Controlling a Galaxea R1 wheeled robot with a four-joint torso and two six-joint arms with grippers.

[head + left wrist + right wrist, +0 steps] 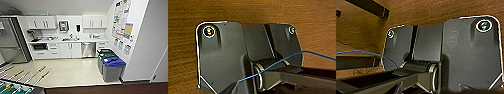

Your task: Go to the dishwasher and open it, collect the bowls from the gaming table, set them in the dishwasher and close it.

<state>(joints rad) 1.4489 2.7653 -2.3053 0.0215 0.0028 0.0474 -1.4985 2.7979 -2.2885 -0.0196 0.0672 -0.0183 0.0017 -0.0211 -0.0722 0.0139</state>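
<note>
Dishwasher (88, 49): sitting shut under the counter (68, 40), between white cabinet doors (70, 50), straight ahead of the robot.
Bins (111, 65): standing against the right wall, near the dishwasher.
Football table (15, 87): showing at the lower left, rods reaching over the pale floor (67, 71).
Grippers: facing a wood-grain surface; whether open or closed cannot be told.

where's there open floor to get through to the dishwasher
Widest bare patch: the pale floor between the foosball rods and the bins, running up to the dishwasher. It is tighter on the dishwasher's right, where the bins stand close. The counter above looks cluttered.
</note>
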